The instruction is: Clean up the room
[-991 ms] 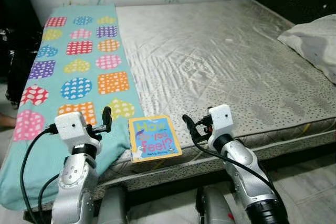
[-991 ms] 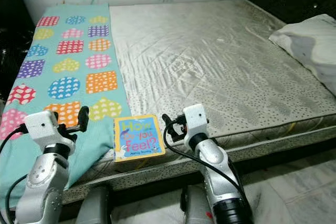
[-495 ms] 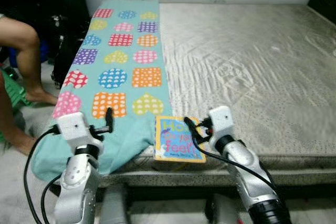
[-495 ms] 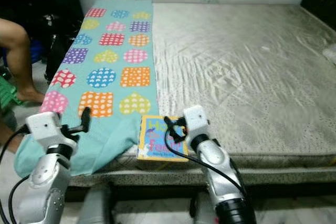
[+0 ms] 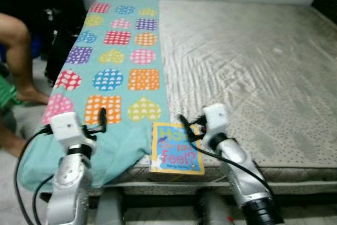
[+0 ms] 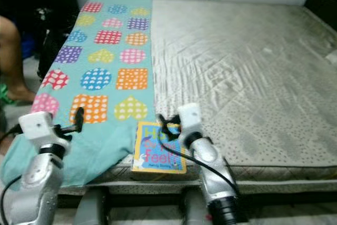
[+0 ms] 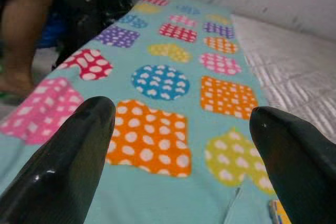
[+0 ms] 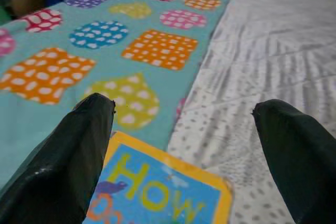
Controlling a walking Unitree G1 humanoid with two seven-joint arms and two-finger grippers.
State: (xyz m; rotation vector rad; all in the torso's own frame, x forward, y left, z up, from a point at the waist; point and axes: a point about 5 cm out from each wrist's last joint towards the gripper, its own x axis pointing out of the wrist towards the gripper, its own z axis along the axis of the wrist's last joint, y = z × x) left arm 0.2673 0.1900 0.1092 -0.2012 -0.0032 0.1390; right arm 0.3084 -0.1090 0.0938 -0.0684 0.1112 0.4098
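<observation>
We see a book (image 5: 176,154) titled "How do you feel?" lying flat at the near edge of the bed (image 5: 253,61), long axis running toward the far wall, touching the teal blanket (image 5: 116,61). Our right gripper (image 5: 188,127) hovers over its top edge, fingers wide apart, empty; our left gripper (image 5: 101,120) likewise, above the blanket.

A person's bare leg (image 5: 18,51) stands on the floor (image 5: 37,67), well off to the left gripper's (image 5: 102,120) outer side.
</observation>
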